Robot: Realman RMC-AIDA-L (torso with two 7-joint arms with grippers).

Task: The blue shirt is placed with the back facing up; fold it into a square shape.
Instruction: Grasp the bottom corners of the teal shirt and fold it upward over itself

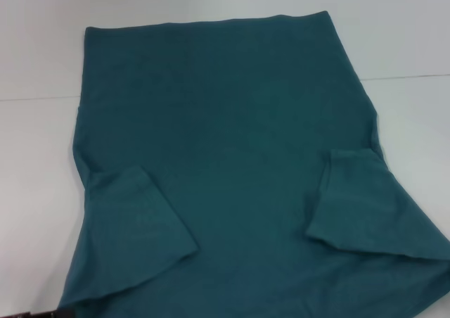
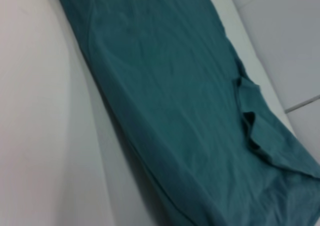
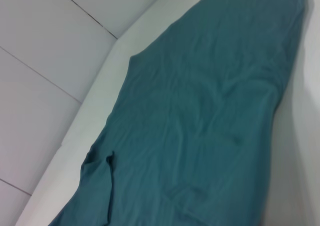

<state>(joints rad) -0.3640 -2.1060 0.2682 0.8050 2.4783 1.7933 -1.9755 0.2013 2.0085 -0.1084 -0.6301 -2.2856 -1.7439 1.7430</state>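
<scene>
The blue shirt (image 1: 232, 163) lies flat on the white table, plain back up, its straight hem at the far edge. Both short sleeves are folded inward over the body: one (image 1: 137, 216) at the near left, the other (image 1: 355, 202) at the near right. The same teal cloth fills the left wrist view (image 2: 170, 106) and the right wrist view (image 3: 210, 116), with a rumpled sleeve fold (image 2: 250, 116) along one side. Only the left gripper's tips show, at the bottom left edge of the head view.
The white table (image 1: 42, 156) extends on both sides of the shirt and beyond its far hem. A seam line (image 1: 408, 77) crosses the surface. Pale floor tiles (image 3: 45, 51) lie past the table's edge in the wrist views.
</scene>
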